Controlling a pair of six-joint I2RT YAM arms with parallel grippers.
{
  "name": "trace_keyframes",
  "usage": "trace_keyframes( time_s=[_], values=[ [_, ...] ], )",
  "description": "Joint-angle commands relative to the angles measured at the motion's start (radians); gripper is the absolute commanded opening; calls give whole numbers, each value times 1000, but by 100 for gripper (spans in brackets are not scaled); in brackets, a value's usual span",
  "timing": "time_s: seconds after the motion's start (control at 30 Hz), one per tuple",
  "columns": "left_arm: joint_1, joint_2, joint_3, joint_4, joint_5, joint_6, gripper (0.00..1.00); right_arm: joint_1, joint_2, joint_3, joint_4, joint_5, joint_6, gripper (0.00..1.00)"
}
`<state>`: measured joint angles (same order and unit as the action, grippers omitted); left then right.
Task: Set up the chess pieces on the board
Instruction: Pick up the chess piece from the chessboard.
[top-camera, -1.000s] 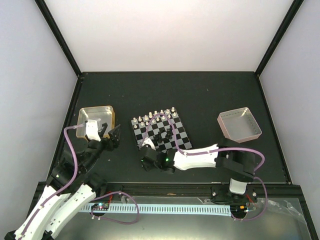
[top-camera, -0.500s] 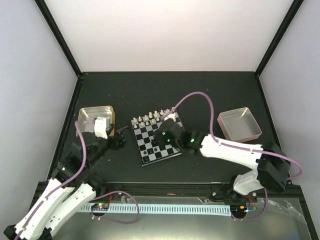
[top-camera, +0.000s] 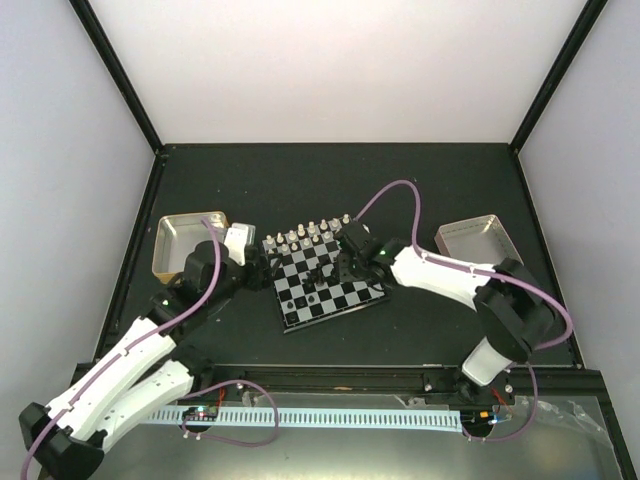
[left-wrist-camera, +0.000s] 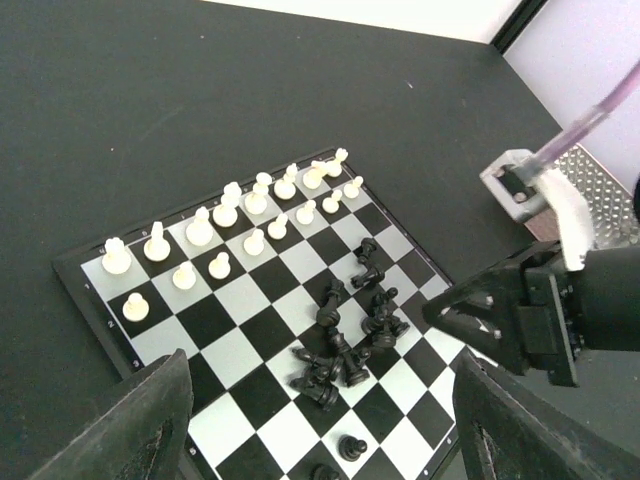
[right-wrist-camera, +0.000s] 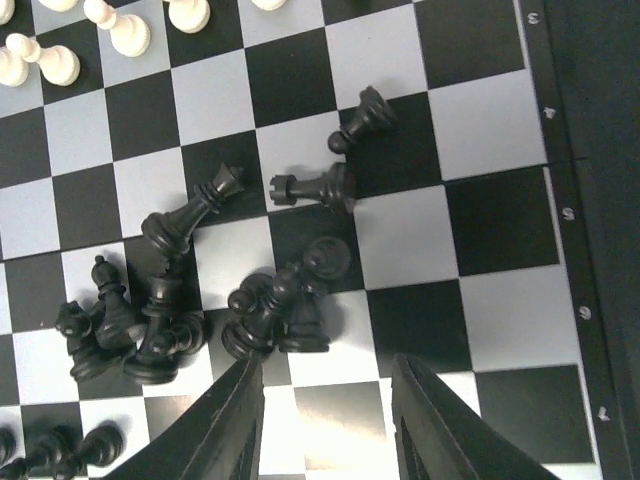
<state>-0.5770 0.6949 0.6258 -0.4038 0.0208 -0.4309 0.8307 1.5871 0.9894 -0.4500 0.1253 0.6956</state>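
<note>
While the board (top-camera: 300, 306) sits askew mid-table (top-camera: 300, 190), a little toward the near edge, both end effectors hang at it. The left end effector (left-wrist-camera: 320, 420) is at its left edge, fingers spread wide and empty. The right end effector (right-wrist-camera: 325, 400) is over its right half, fingers parted on nothing. Black chess pieces (right-wrist-camera: 260, 300) lie heaped mid-board, mostly toppled. White chess pieces (left-wrist-camera: 230, 215) stand along the two far rows.

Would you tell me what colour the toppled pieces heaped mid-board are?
The toppled pieces are black; right wrist view shows best.
</note>
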Motion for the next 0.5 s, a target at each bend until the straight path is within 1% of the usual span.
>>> trace_keyframes(
  time_s=[0.0, 0.17, 0.33, 0.4, 0.47],
  values=[
    [6, 16, 27, 68, -2, 7, 72, -2, 67, 97, -56, -24, -59, 35],
    [5, 4, 74, 23, -20, 32, 70, -2, 153, 179, -85, 12, -79, 33],
    [5, -42, 92, -9, -65, 75, 70, -1, 216, 229, -113, 76, -67, 24],
    [5, -54, 94, -20, -76, 81, 71, -2, 233, 241, -124, 82, -65, 20],
    [5, -56, 99, -27, -76, 87, 70, -2, 244, 251, -126, 87, -66, 18]
  ],
)
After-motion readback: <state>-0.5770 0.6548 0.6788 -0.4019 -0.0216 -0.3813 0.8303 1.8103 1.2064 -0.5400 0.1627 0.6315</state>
